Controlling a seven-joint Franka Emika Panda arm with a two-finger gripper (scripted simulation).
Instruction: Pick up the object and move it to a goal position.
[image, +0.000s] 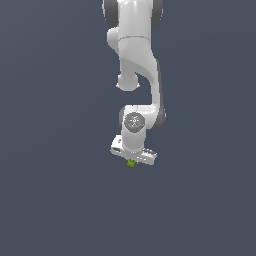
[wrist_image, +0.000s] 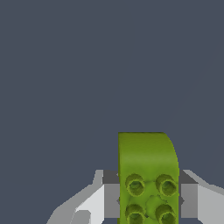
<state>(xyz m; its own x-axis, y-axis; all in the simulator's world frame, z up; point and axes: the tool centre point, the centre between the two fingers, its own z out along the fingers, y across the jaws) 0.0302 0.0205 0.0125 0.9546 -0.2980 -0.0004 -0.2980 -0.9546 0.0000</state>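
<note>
Gripping block (wrist_image: 148, 175) between both fingers (wrist_image: 111, 199) of pincer (image: 131, 161), studded face toward wrist, pinched tight for carrying to goal.

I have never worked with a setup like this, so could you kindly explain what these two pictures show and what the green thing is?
Both are simulator renders of one moment. The exterior view shows a white robot arm reaching down over a plain dark grey surface. At its tip is the gripper, a two-fingered clamp. The wrist view comes from a camera mounted on the arm, looking past the fingers. Between them sits the block, yellow-green with round studs; the fingers appear closed on its sides. Nothing else is visible on the surface.
</note>
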